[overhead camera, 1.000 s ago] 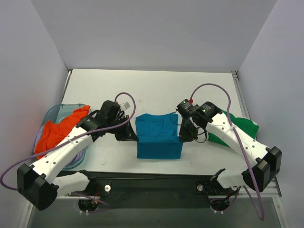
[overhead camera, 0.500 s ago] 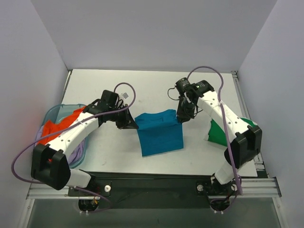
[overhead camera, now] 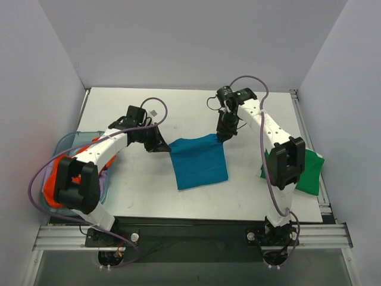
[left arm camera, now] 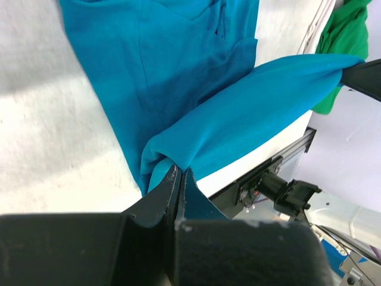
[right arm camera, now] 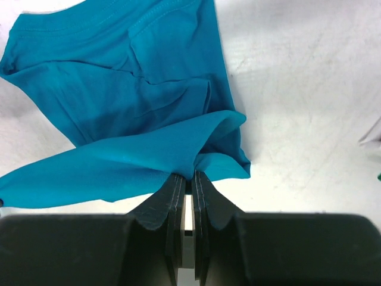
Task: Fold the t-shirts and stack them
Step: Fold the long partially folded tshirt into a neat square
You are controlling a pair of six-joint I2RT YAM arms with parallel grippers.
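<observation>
**Item 1 — teal-blue t-shirt** [overhead camera: 199,164]. It lies partly folded at the middle of the white table [overhead camera: 190,107], between the two arms. Its far edge is raised off the surface and drawn taut from one gripper to the other. The rest lies flat beneath that edge, toward the arm bases.

**Item 2 — left gripper** [overhead camera: 162,147]. The jaws are pressed fully together on the far-left corner of the teal-blue t-shirt. In the left wrist view the cloth bunches right at the fingertips.

**Item 3 — right gripper** [overhead camera: 221,137]. The jaws are closed to a thin slit and pinch the far-right corner of the same shirt. A fold of fabric spills out on either side of the tips.

**Item 4 — green t-shirt** [overhead camera: 309,173]. It lies folded at the right edge of the table, partly hidden by the right arm and well apart from the teal-blue one.

**Item 5 — orange t-shirt** [overhead camera: 50,179]. It is heaped in the light blue basket [overhead camera: 68,140] at the left edge, under the left arm. A lavender cloth [overhead camera: 102,177] shows beside it.
</observation>
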